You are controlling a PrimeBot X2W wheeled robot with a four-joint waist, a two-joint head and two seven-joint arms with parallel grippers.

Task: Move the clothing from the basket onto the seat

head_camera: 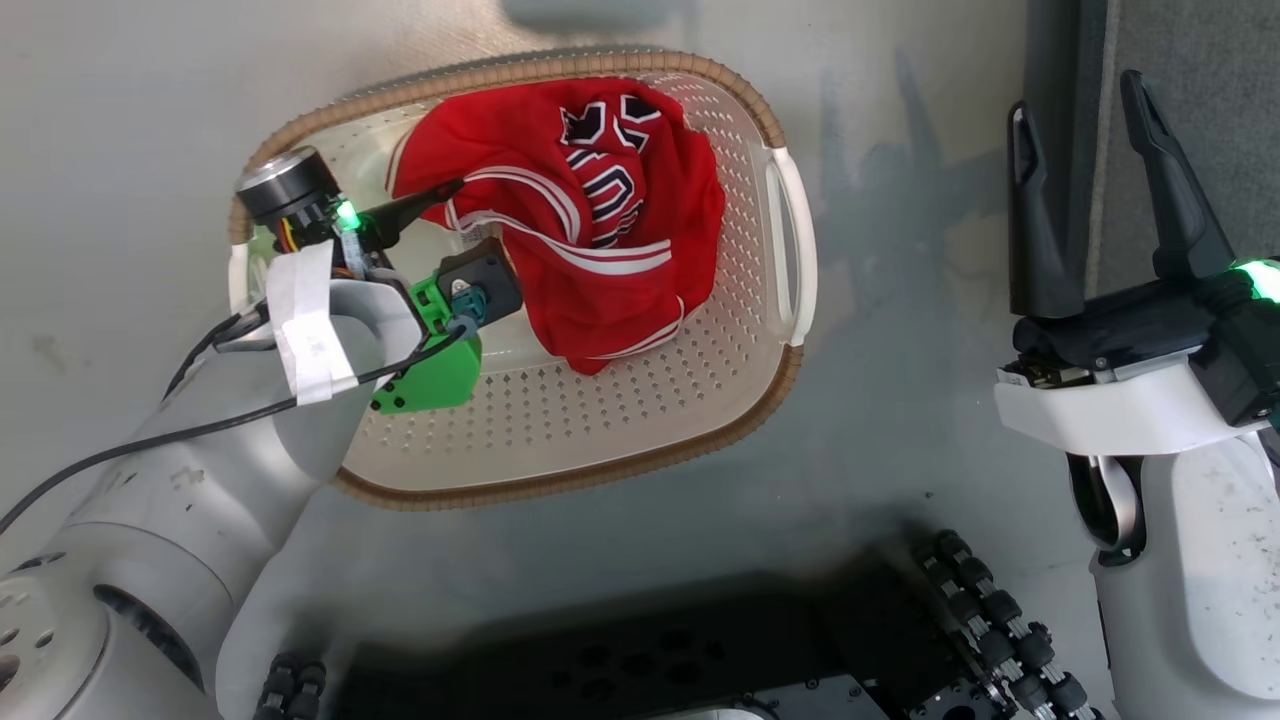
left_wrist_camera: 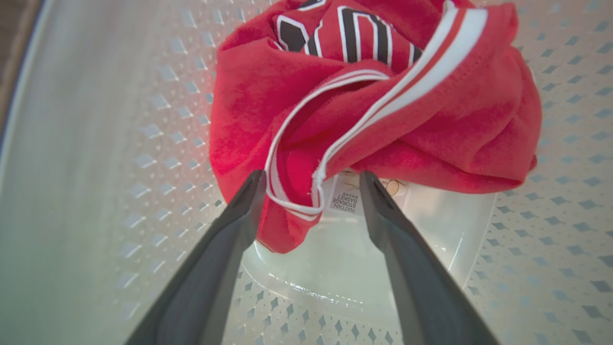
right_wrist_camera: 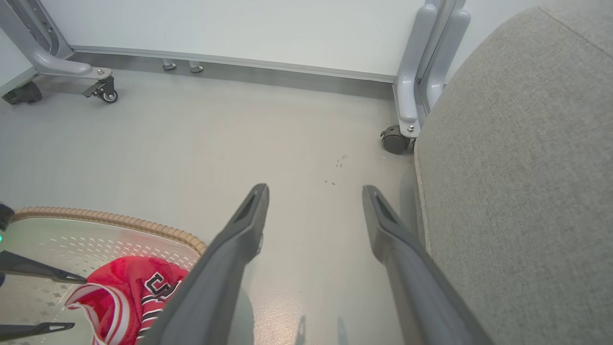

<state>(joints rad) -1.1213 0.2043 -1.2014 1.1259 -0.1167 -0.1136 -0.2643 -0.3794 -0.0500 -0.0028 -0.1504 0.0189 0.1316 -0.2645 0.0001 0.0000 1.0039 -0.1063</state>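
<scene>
The clothing (head_camera: 600, 250) is a crumpled red jersey with white stripe trim and dark lettering, lying in the far half of the basket (head_camera: 560, 480). My left gripper (head_camera: 470, 225) reaches into the basket from the left and stands open. In the left wrist view its fingers straddle a striped hem of the clothing (left_wrist_camera: 383, 120), close above the basket floor (left_wrist_camera: 96, 143), and grip nothing. My right gripper (head_camera: 1075, 95) hangs open and empty over the floor beside the grey seat (head_camera: 1200, 60). In the right wrist view the right gripper (right_wrist_camera: 315, 189) has the seat (right_wrist_camera: 517, 191) to its right and the basket (right_wrist_camera: 119, 220) with the clothing (right_wrist_camera: 124, 287) at the lower left.
A paper label (left_wrist_camera: 345, 199) is stuck to the basket floor under the jersey's edge. Grey frame legs on casters (right_wrist_camera: 395, 141) stand by the seat's far corner, another caster (right_wrist_camera: 103, 88) at the far left, a pale wall behind. My dark wheeled base (head_camera: 700, 660) lies below the basket.
</scene>
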